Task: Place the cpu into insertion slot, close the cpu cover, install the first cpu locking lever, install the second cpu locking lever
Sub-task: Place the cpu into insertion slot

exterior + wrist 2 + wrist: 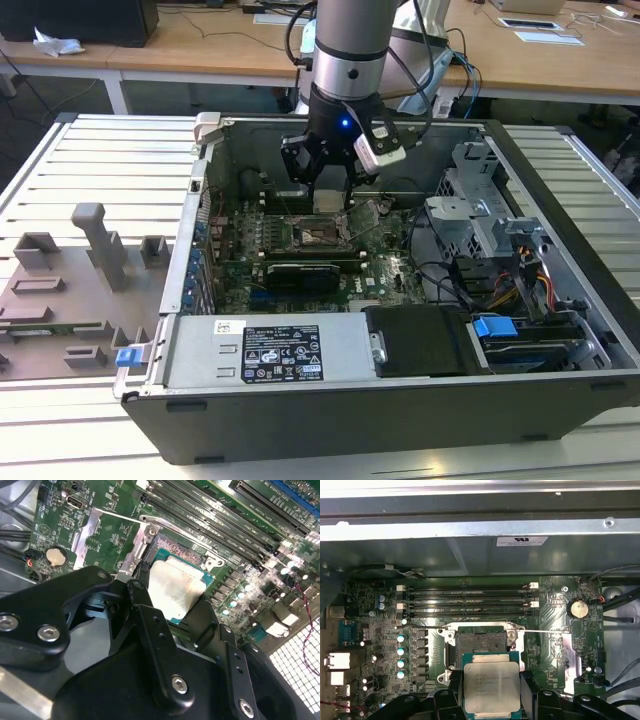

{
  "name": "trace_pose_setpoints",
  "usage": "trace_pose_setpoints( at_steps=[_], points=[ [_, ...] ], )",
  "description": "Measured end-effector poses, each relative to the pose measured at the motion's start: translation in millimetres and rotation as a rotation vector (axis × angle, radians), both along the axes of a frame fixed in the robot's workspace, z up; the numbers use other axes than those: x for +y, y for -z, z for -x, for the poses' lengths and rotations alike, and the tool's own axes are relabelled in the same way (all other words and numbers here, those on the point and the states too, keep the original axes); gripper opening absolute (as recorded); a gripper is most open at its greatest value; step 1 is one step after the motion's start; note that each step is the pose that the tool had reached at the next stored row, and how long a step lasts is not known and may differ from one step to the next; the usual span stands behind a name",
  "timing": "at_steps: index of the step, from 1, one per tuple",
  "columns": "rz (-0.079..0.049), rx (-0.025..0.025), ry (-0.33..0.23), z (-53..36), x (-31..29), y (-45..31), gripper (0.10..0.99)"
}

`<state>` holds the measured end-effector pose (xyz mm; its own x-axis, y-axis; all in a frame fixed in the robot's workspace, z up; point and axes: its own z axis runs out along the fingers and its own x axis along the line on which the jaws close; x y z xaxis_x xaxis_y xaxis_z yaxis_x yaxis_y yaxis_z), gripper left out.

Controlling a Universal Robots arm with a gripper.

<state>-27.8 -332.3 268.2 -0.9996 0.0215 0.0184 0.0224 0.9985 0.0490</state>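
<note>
Gripper (491,692) sits closest in both wrist views: black fingers (529,690) clenched on two opposite edges of the cpu (491,685), which is held flat, metal lid up. The cpu hangs over the near edge of the insertion slot (479,642), not seated; most of the dark socket is exposed beyond it. In the second wrist view the cpu cover (86,532) is swung open off the socket's side, with green board visible through its window. A thin wire lever (545,630) runs along the slot edge next to the memory slots (470,600). A coin cell (578,609) sits near the open cover. In the exterior view the arm reaches down into the open computer case (300,420), over the far part of the motherboard (300,270). A grey fixture tray (70,290) lies outside the case on the exterior view's left.
</note>
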Motion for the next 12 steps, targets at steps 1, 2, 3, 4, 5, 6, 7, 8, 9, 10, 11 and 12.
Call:
trace_pose_setpoints(
  at_steps=[1,2,3,4,5,6,7,8,9,10,11,12],
  points=[
    [0.000,0.0000,0.000,0.0,0.0,0.0,0.545],
    [0.000,0.0000,0.000,0.0,0.0,0.1,0.545],
    [0.000,-0.0001,0.000,0.0,0.0,0.2,0.545],
    [0.000,-0.0001,0.000,0.0,0.0,0.2,0.545],
    [0.000,-0.0001,0.001,0.0,0.0,0.2,0.545],
    [0.000,-0.0002,0.004,0.0,0.0,0.2,0.545],
    [0.002,-0.0003,0.016,0.0,0.1,0.4,0.545],
    [0.004,-0.0003,0.027,0.0,0.0,0.4,0.545],
    [0.006,-0.0002,0.039,0.0,0.0,0.3,0.545],
    [0.008,-0.0001,0.052,0.0,0.0,0.2,0.545],
    [0.009,-0.0001,0.064,0.0,0.0,0.3,0.545],
    [0.009,0.0000,0.078,0.0,0.0,0.3,0.545]
  ],
)
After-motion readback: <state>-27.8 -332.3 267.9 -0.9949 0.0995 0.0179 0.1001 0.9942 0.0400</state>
